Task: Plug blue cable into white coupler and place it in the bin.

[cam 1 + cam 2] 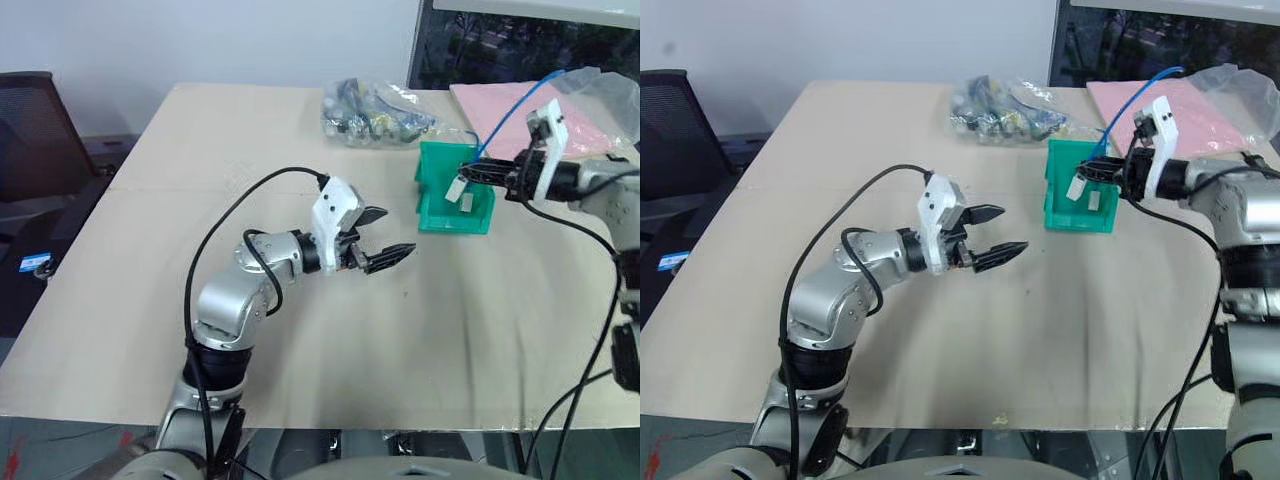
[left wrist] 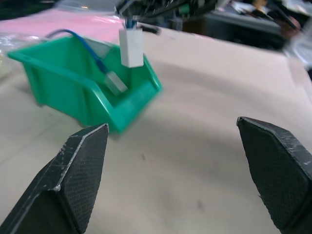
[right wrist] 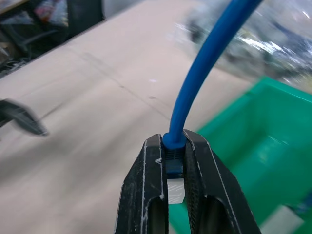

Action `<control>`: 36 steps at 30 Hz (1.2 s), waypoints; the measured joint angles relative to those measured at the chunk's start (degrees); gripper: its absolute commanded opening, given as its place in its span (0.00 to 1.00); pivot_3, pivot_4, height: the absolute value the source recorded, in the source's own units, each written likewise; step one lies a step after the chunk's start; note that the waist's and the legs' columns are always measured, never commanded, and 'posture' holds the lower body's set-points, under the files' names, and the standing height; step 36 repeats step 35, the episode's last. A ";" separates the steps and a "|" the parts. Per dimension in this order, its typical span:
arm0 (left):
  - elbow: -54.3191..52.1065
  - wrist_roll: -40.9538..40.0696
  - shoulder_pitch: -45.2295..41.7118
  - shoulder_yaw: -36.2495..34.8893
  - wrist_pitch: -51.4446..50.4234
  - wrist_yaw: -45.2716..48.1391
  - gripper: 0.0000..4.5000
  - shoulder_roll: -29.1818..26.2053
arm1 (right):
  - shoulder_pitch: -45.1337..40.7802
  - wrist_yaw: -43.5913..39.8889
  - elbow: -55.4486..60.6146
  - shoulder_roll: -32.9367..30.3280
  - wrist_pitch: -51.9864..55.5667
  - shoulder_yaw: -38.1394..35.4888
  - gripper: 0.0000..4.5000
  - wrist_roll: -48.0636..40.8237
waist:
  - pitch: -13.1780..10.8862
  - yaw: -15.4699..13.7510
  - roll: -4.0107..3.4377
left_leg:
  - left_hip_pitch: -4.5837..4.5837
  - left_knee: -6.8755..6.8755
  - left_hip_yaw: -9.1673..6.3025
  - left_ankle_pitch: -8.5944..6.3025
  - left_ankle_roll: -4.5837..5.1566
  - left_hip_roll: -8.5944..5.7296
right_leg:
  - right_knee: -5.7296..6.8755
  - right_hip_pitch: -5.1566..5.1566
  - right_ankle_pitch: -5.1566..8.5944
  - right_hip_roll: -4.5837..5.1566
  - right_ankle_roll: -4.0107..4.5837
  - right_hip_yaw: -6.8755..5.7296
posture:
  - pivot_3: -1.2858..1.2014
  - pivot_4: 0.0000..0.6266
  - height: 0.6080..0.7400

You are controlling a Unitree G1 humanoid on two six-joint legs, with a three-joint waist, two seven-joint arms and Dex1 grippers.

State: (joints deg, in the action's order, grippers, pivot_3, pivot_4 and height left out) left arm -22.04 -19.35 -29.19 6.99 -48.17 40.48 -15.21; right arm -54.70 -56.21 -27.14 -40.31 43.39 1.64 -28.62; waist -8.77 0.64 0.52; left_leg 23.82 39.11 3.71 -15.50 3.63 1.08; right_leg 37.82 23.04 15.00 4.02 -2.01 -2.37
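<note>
Left eye view, near to far: the left gripper is held above the bare beige tabletop, black fingers spread wide, nothing between them.

Further out, the small teal-green plastic bin is seen near the table's right side. Just above its opening the right gripper is clamped tight on the thin bright blue cable at its plug end. The tiny white plastic coupler block is hung below that plug, long axis roughly vertical, pointing down into the bin. The cable's free length is arched up and away toward the flat pink sheet; its other end appears to be up in the air over that sheet.

Risks, as judged:
- Coupler may be knocked off the plug on the bin wall if lowered off-centre.
- Cable stiffness may spring the cable back out over the rim once released.
- Light bin may be shoved or tipped.

A clear bag of parts is seen at the far edge.
</note>
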 measured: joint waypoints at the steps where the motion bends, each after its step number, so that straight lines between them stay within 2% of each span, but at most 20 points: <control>1: -0.19 0.02 -0.45 -0.02 -1.07 -1.77 0.96 0.53 | -2.40 -0.02 -3.90 1.05 -1.39 0.86 0.00 1.75 | 0.00 0.09 0.00 | 0.00 0.01 0.06 0.01 -0.01 0.02 | 0.03 0.05 0.00 -0.06 -0.01 0.04 | 0.52 0.24 1.00; 2: -0.28 0.05 -1.02 0.05 -2.13 -3.60 0.96 1.30 | -5.06 0.34 -8.48 1.96 -3.37 1.90 0.00 4.05 | -0.01 0.12 -0.01 | 0.00 -0.02 0.12 0.01 -0.02 0.05 | 0.04 0.07 0.01 -0.09 -0.01 0.07 | 0.52 0.24 1.00; 3: -0.35 0.05 -1.50 0.10 -2.85 -5.51 0.97 2.13 | -7.81 0.66 -13.44 3.05 -6.31 2.75 0.18 6.90 | -0.01 0.06 -0.01 | 0.01 -0.02 0.14 0.02 -0.02 0.10 | 0.03 0.09 0.01 -0.14 -0.02 0.06 | 0.52 0.24 1.00; 4: -0.35 0.04 -1.75 0.20 -3.07 -6.38 0.97 2.58 | -8.95 0.76 -15.45 3.55 -7.83 3.00 0.23 8.19 | -0.02 0.02 -0.01 | 0.02 -0.04 0.15 0.02 -0.02 0.11 | 0.01 0.10 0.02 -0.16 -0.03 0.06 | 0.52 0.24 1.00; 6: -0.35 0.04 -2.12 0.28 -3.49 -8.49 0.97 3.04 | -11.59 0.88 -20.94 5.05 -12.50 3.11 0.49 11.20 | -0.02 -0.16 -0.01 | 0.04 -0.05 0.18 0.02 -0.03 0.13 | -0.03 0.10 0.03 -0.18 -0.04 0.07 | 0.52 0.24 1.00; 8: -0.35 0.03 -2.15 0.36 -3.55 -9.61 0.97 3.18 | -12.74 2.17 -24.05 5.76 -15.55 2.85 0.65 12.96 | -0.03 -0.27 -0.01 | 0.04 -0.04 0.24 0.01 -0.03 0.12 | -0.04 0.10 0.03 -0.14 -0.05 0.09 | 0.52 0.24 1.00; 11: -0.24 -0.18 -2.30 0.52 -3.50 -10.29 0.97 3.83 | -13.77 9.33 -28.12 5.67 -20.29 1.53 0.99 15.86 | -0.03 -0.58 -0.01 | 0.04 -0.01 0.31 0.02 -0.03 0.08 | -0.02 0.10 0.02 -0.06 -0.05 0.13 | 0.52 0.24 1.00; 15: 0.60 -0.13 -3.01 1.46 -2.04 -10.50 0.97 4.07 | -9.78 16.48 -25.59 1.82 -24.32 -2.21 0.99 18.23 | -0.04 -1.49 -0.01 | 0.04 0.02 0.31 0.02 -0.03 0.06 | -0.02 0.09 0.02 -0.05 -0.06 0.12 | 0.52 0.24 1.00; 17: 0.55 -0.24 -2.70 1.42 -1.55 -10.61 0.97 3.78 | -2.22 16.80 -17.42 -0.23 -24.63 -4.53 0.99 17.79 | -0.03 -1.63 0.01 | 0.05 0.00 0.27 0.02 -0.04 0.09 | -0.06 0.07 0.03 -0.07 -0.08 0.10 | 0.52 0.24 1.00; 20: -1.19 -0.51 1.26 1.38 -0.94 -10.32 0.97 0.97 | 13.80 17.62 -0.18 -0.56 -21.14 -9.96 0.99 14.00 | -0.02 -1.31 -0.04 | 0.00 -0.14 0.33 0.02 -0.05 0.13 | -0.03 0.11 0.08 -0.08 -0.15 0.17 | 0.52 0.24 1.00; 23: -5.31 -0.53 9.70 1.06 1.15 -9.44 0.97 -3.03 | 29.52 17.64 18.24 0.69 -18.21 -16.23 0.99 8.09 | -0.10 -0.91 -0.19 | -0.08 -0.38 0.38 0.11 -0.21 0.18 | 0.02 0.24 0.10 -0.14 -0.17 0.26 | 0.52 0.24 1.00; 25: -7.68 -0.95 15.14 -0.57 3.16 -9.51 0.97 -3.61 | 38.08 15.49 29.06 1.47 -17.71 -19.41 0.99 3.42 | -0.09 -0.98 -0.22 | -0.15 -0.41 0.35 0.19 -0.34 0.20 | 0.10 0.23 0.10 -0.18 -0.17 0.26 | 0.52 0.24 1.00; 28: -9.20 -1.22 20.78 -2.92 6.65 -9.26 0.98 -4.59 | 47.49 12.55 37.65 1.04 -18.76 -21.17 1.00 1.26 | -0.08 -1.29 -0.20 | -0.31 -0.39 0.32 0.18 -0.32 0.19 | 0.12 0.07 0.07 -0.19 -0.11 0.26 | 0.52 0.24 1.00; 31: -8.49 0.72 29.26 -4.71 14.01 -7.64 0.98 -8.58 | 58.37 7.61 39.82 1.28 -20.79 -21.33 1.00 0.17 | -0.14 -1.42 -0.14 | -0.93 -0.40 0.38 -0.01 -0.02 0.17 | 0.05 -0.56 0.18 -0.07 0.10 0.32 | 0.52 0.24 1.00; 36: -6.96 2.98 34.18 -4.65 20.57 -6.91 0.98 -9.87 | 64.06 3.55 39.59 3.90 -26.14 -21.60 1.00 -0.87 | -0.12 -1.35 -0.12 | -1.01 -0.40 0.50 0.01 0.02 0.17 | 0.00 -0.59 0.11 0.06 0.33 0.42 | 0.52 0.24 1.00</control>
